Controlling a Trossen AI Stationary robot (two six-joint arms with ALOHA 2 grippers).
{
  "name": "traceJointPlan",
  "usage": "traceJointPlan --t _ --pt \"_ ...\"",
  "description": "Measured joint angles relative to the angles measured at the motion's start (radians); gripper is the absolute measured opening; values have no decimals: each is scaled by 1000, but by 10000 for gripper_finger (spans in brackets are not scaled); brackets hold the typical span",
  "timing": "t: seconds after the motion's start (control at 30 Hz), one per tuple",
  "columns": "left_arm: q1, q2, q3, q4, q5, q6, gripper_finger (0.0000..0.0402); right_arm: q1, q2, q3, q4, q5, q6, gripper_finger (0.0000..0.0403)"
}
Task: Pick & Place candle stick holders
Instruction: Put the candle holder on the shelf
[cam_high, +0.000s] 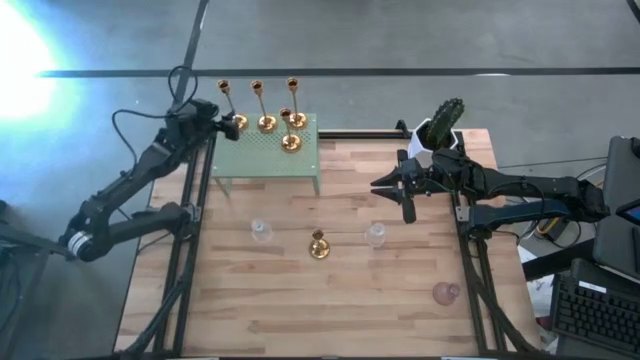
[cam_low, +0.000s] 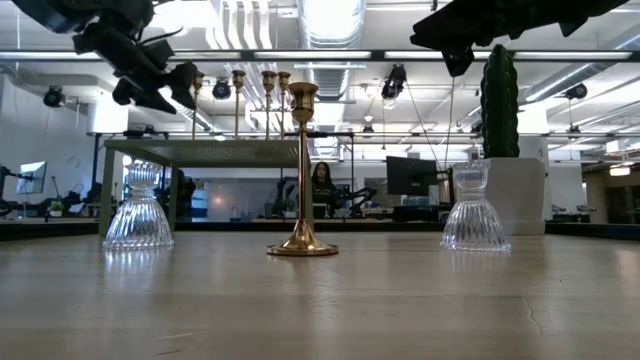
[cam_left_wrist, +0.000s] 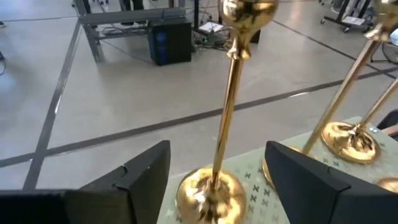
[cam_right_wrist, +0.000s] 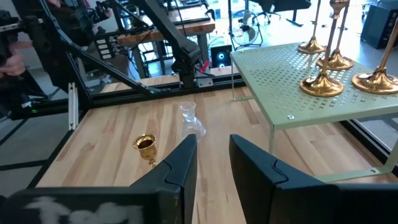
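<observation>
Four gold candlesticks stand by their round bases on a green perforated shelf (cam_high: 265, 155) at the far left. My left gripper (cam_high: 232, 125) is open at the leftmost candlestick (cam_high: 236, 118). In the left wrist view its fingers (cam_left_wrist: 146, 171) stand on either side of that candlestick's base (cam_left_wrist: 208, 190) with a gap showing. A short gold candlestick (cam_high: 319, 246) stands on the table between two clear glass holders (cam_high: 261, 231) (cam_high: 375, 234). A pinkish glass holder (cam_high: 445, 293) sits near right. My right gripper (cam_high: 385, 186) hovers open and empty at the table's right.
A white pot with a green cactus (cam_high: 440, 130) stands at the far right, just behind my right arm. The shelf stands on thin legs above the wooden table (cam_high: 330, 320). A keyboard (cam_high: 595, 310) lies off the table's right edge.
</observation>
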Motion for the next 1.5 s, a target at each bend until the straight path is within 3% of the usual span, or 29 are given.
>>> traceJointPlan --t 0.33,0.6,0.83,1.03,1.2,1.3,1.4,1.5 --pt "-1 -179 1 -216 169 -48 268 0 0 0 0 0 0 74" --pt "-2 -289 1 -371 516 -83 268 0 0 0 0 0 0 64" --pt "-9 -353 -2 -391 814 -123 264 0 0 0 0 0 0 69" --pt "-65 -417 -51 -402 961 -145 264 0 0 0 0 0 0 79" --pt "-169 -490 -204 -202 974 -259 264 0 0 0 0 0 0 86" --pt "-266 -499 -324 94 966 -381 264 0 0 0 0 0 0 90" --pt "-380 -460 -420 372 901 -444 264 0 0 0 0 0 0 91" --pt "-498 -374 -447 443 850 -408 264 0 0 0 0 0 0 87"
